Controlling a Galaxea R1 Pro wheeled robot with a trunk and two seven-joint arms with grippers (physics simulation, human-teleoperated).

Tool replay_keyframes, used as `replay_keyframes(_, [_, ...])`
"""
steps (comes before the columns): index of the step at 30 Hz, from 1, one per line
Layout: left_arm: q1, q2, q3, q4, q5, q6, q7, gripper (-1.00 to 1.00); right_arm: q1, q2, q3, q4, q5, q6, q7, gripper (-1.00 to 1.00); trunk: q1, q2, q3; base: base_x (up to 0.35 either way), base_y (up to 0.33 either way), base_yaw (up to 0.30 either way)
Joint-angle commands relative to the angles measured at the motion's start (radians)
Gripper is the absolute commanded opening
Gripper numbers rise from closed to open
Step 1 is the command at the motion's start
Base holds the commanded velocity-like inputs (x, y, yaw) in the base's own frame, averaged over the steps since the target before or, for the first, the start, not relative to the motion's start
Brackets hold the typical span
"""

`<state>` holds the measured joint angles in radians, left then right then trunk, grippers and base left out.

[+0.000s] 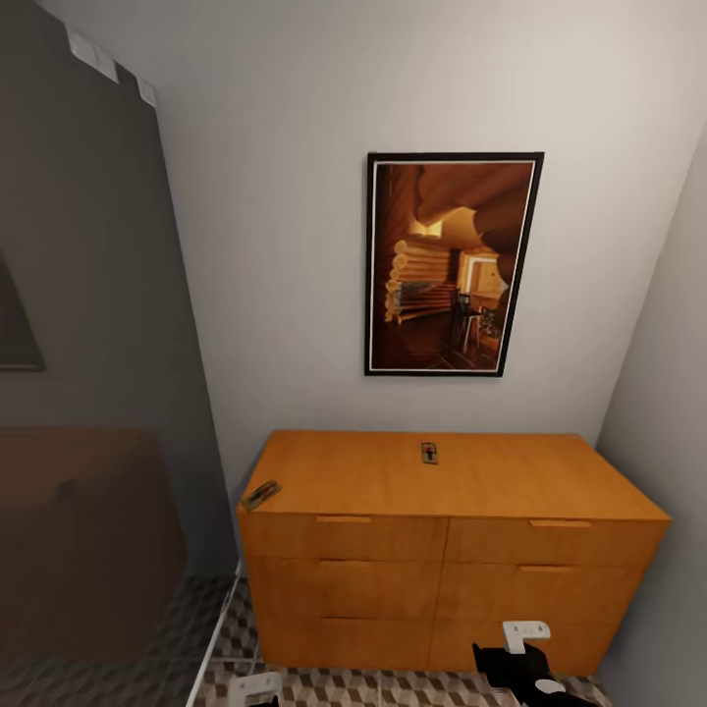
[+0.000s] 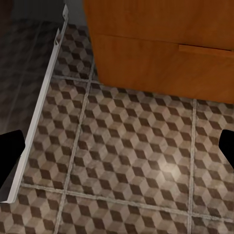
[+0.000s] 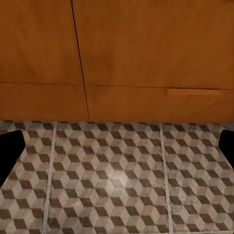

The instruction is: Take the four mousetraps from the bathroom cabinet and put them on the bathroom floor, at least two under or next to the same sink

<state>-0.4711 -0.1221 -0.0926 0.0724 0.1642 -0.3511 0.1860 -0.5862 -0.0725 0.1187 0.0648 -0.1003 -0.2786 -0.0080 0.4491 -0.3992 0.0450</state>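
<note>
Cabinet (image 1: pixel 442 530): lower centre of head view, drawers closed. Two mousetraps on its top: one (image 1: pixel 429 453) mid-rear, one (image 1: pixel 261 494) at left front corner. No legible writing. Framed picture (image 1: pixel 450 263) above. Left gripper (image 2: pixel 117 151) and right gripper (image 3: pixel 117 146): spread, empty, over bathroom floor (image 2: pixel 136 161).

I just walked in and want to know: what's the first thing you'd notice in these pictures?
The big framed picture of a log cabin room glows on the white wall, right above the orange-brown cabinet. On the cabinet's flat top lie two small mousetraps: one mousetrap near the back middle, another at the front left corner. Below, the bathroom floor has a cube pattern.
</note>
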Motion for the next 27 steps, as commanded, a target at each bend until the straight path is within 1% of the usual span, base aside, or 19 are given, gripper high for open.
replay_keyframes(1, [-0.001,-0.001,-0.009,0.004,0.009,-0.007,0.001,1.00,-0.001,0.000,0.009,0.004,-0.010,-0.007,0.000,1.00,0.001,-0.001,0.000,0.253,0.000,0.000])
replay_keyframes(4, [-0.001,-0.001,-0.009,0.004,0.009,-0.007,0.001,1.00,-0.001,0.000,0.009,0.004,-0.010,-0.007,0.000,1.00,0.001,-0.001,0.000,0.206,0.000,0.000])
replay_keyframes(9, [-0.001,-0.001,-0.009,0.004,0.009,-0.008,0.001,1.00,-0.001,0.000,0.009,0.004,-0.010,-0.007,0.000,1.00,0.001,-0.001,0.000,0.072,0.000,0.000])
replay_keyframes(27, [-0.001,-0.003,-0.010,0.002,0.011,-0.008,0.002,1.00,-0.001,-0.002,0.012,0.002,-0.005,-0.008,-0.012,1.00,0.001,-0.001,0.000,0.008,0.000,0.000])
